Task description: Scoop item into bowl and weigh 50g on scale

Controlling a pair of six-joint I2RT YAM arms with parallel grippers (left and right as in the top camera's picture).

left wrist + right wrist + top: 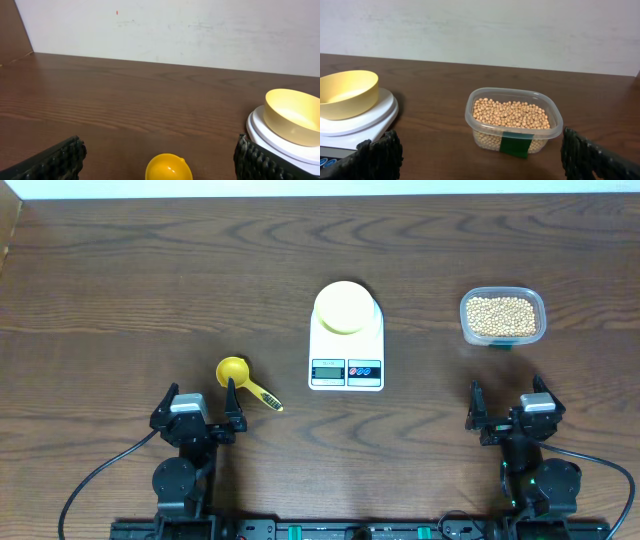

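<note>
The beige beans [502, 316] [512, 113] fill a clear plastic tub [503, 317] [514, 122] at the right of the table. A pale-yellow bowl [344, 307] [293, 116] [347, 93] rests empty on the white scale [346, 338] [280, 145] [360, 122] at the centre. A bright-yellow scoop [246, 381] [168, 168] lies left of the scale. My left gripper [200, 406] [160, 172] stands open just behind the scoop, its bowl between the fingers' line. My right gripper [508, 408] [485, 162] is open, short of the tub, holding nothing.
A green tape strip [515, 144] marks the tub's near wall. Bare dark wood lies between the scale and the tub and across the far half of the table. A pale wall [175, 30] stands behind the table's far edge.
</note>
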